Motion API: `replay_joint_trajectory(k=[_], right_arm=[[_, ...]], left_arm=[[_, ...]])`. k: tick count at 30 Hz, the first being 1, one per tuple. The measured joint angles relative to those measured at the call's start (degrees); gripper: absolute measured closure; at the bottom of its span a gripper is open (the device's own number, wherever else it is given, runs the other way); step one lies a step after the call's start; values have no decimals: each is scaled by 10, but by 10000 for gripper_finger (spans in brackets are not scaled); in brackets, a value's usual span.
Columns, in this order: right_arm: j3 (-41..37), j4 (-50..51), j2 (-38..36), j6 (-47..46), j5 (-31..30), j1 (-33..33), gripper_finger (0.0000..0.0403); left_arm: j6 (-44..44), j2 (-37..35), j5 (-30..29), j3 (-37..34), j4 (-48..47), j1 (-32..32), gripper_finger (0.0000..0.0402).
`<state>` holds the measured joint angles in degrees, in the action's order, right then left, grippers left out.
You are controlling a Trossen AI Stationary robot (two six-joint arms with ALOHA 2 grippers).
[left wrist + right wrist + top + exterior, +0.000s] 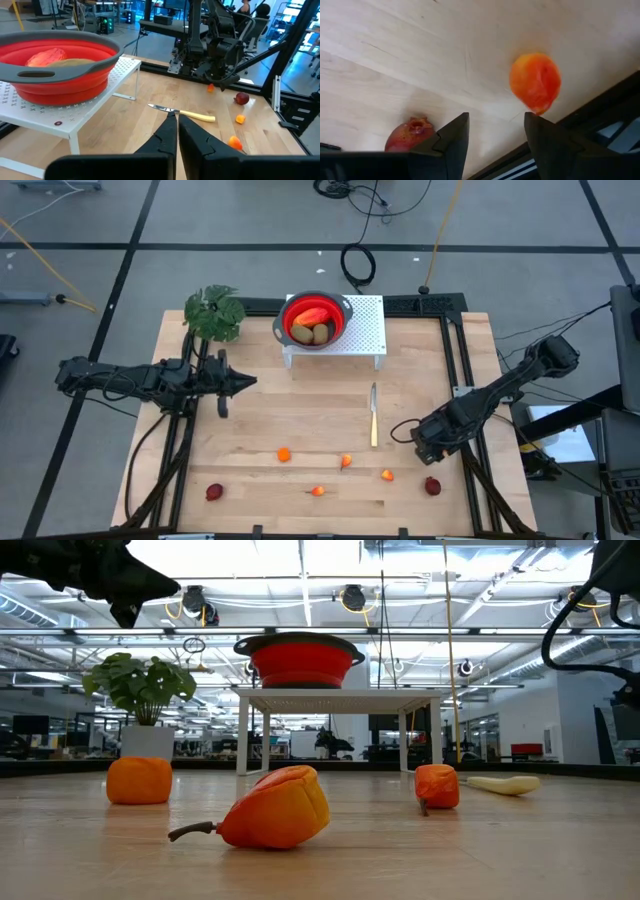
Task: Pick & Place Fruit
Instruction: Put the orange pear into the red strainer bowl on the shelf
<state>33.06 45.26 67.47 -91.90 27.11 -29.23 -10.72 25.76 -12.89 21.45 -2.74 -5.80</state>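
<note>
At the near edge of the table (250, 420) lie the loose fruits: a dark-red one (214, 492) at the left, a small orange one (318, 491) in the middle, another orange one (387, 475) and a dark-red one (432, 486) at the right. A little farther in are two more orange ones (284, 454), and one of them (346, 461) has a short stem.

The right gripper (432, 452) hangs low over the right end of this row. Its fingers (451, 137) stand about half open and hold nothing. In the right wrist view an orange fruit (535, 82) lies ahead of the gap, slightly to one side, and the dark-red fruit (411, 134) is just beside one finger.

These fruits look light and soft, like foam, and round, so I think they can roll or slip away if one finger touches first. It seems best to take a fruit across its widest middle, not by the stem, and to press gently.

Farther in, a knife (374, 418) lies on the table. The left gripper (240, 382) waits above the left side with its fingers (167, 137) shut and empty.

At the far side a red bowl (341, 308) stands on a white stand (368, 330). It already contains an oblong red-yellow fruit (312, 315) and two brown ones (311, 333). A plant (214, 312) is to its left
</note>
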Motion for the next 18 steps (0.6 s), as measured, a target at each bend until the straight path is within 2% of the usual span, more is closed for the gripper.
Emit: replay_joint_trajectory(k=[9,15,18], right_arm=[[0,31,-27,-4,-3,0,231],[0,31,-30,-7,-47,0,227],[0,30,-30,-16,-48,0,225]], left_arm=[[0,0,-7,0,0,0,382],[0,0,-7,0,0,0,382],[0,0,-7,0,0,0,382]])
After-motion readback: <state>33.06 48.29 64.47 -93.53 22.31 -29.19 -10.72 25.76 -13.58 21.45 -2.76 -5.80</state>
